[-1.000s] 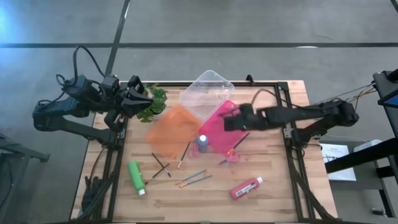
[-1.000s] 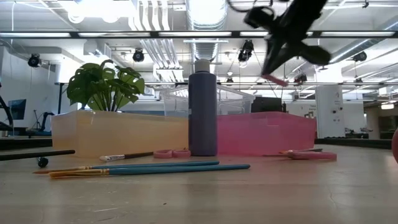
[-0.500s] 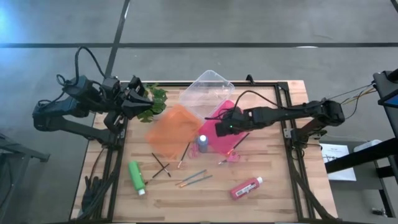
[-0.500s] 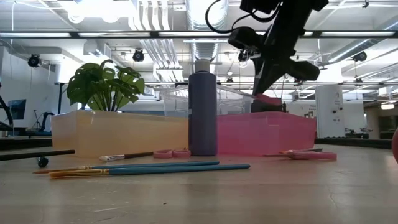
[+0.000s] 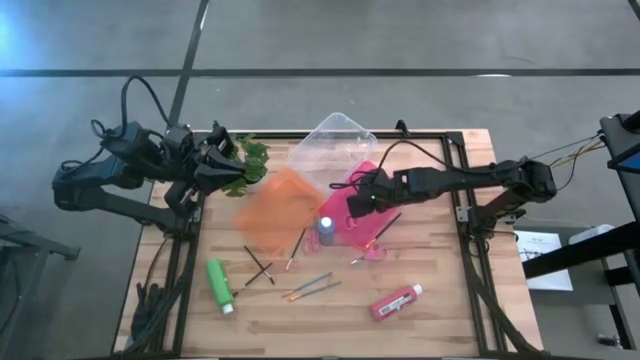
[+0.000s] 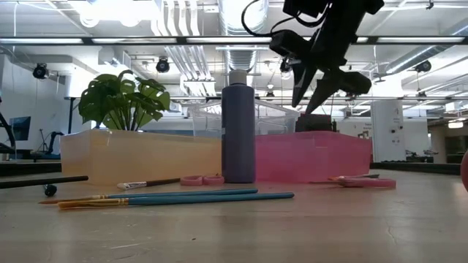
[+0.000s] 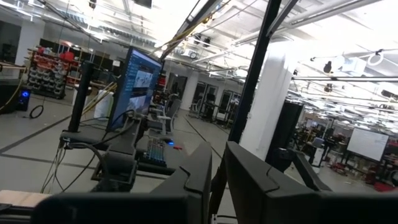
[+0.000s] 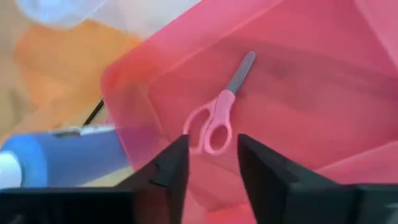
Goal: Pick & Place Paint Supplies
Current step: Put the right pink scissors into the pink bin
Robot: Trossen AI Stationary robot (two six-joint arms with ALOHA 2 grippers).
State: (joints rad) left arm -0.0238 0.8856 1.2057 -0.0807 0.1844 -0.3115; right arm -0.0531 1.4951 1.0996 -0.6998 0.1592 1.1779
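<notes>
Right gripper (image 8: 211, 163) parted above scissors (image 8: 217, 115)

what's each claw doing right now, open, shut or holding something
Left claw: slightly open, holding nothing, parked by the plant.
Right claw: open, empty, over the pink tray; the pink-handled scissors lie in it.

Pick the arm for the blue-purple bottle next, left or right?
Right, probably. The right gripper is open over the pink tray, where the scissors now lie, and the blue-purple bottle stands just beside that tray. The left gripper sits back by the plant, farther off.
</notes>
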